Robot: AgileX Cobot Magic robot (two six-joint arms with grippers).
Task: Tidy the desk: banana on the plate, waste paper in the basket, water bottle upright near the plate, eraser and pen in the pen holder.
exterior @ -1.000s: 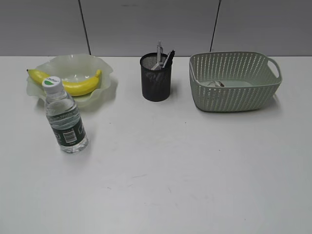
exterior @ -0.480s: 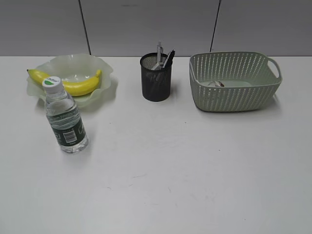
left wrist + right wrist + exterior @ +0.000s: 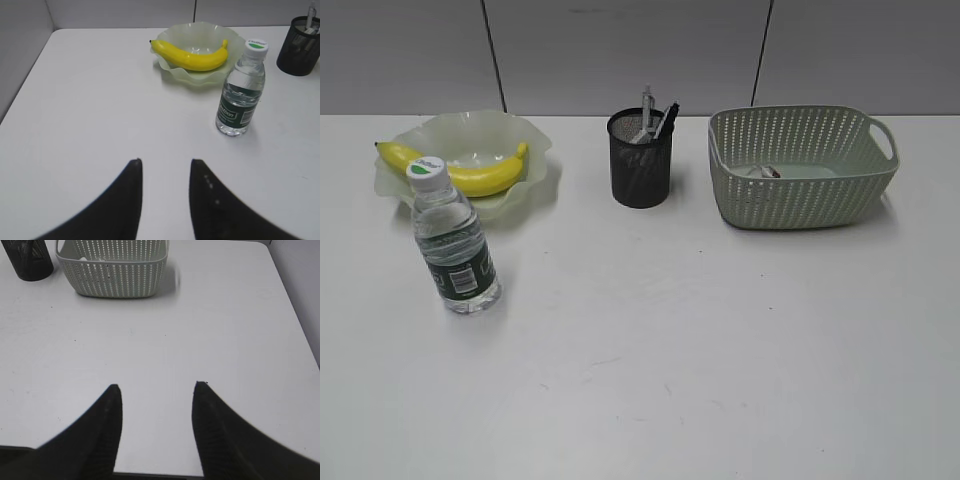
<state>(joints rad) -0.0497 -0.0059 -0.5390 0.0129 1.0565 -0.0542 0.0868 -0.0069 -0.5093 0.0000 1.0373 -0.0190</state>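
Nothing's budged since the earlier shot as far as we can see. Curvy yellow banana lies in the ruffled glassy plate, clear water bottle upright at its 6 o'clock on the desk. Both sets of jaws gape, holding nothing.

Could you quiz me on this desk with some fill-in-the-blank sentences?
1. The banana lies in the ____.
2. The water bottle stands ____ on the desk.
3. Pens stick out of the black mesh ____.
4. The left gripper holds ____.

Missing words: plate; upright; pen holder; nothing
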